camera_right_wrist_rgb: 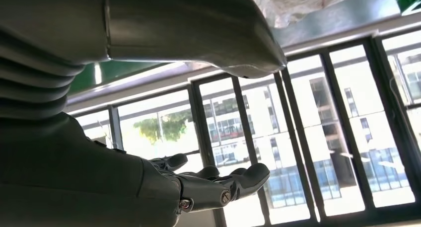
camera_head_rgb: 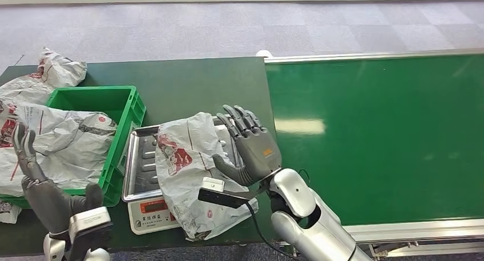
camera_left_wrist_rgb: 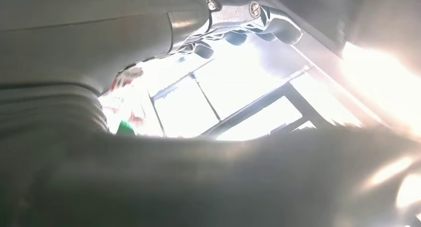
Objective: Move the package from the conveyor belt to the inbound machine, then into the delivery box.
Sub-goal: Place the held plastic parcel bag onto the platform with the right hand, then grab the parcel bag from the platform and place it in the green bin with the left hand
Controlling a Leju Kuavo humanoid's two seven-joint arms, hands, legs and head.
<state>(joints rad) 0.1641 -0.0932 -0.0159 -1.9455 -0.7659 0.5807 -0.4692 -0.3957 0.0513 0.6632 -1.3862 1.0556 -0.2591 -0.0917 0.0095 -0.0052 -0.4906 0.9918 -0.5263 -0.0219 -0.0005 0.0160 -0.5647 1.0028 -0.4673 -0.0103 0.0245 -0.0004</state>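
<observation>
Head view first: the package (camera_head_rgb: 188,169), a crumpled white plastic bag with red print, lies across the steel tray of the scale (camera_head_rgb: 140,175) at lower centre of the frame, on the dark green table (camera_head_rgb: 194,84). The right hand (camera_head_rgb: 251,149) stands just right of it, palm toward the bag, fingers straight and spread, holding nothing; its thumb lies against the bag's right edge. The green conveyor belt (camera_head_rgb: 376,135) fills the right half of the frame. Left of the scale sits a green crate (camera_head_rgb: 122,109) with another white bag (camera_head_rgb: 63,144) draped over it (a third bag (camera_head_rgb: 54,69) lies at upper left). The left hand (camera_head_rgb: 43,189) is raised at lower left, fingers apart, holding nothing.

Left wrist view: the left hand's grey cover and thumb loom dark against glaring window light, with the fingers (camera_left_wrist_rgb: 258,23) at the top of the frame loosely bent, nothing in them.

Right wrist view: the right hand's fingers (camera_right_wrist_rgb: 233,180) stretch out bare before tall windows (camera_right_wrist_rgb: 322,137).
</observation>
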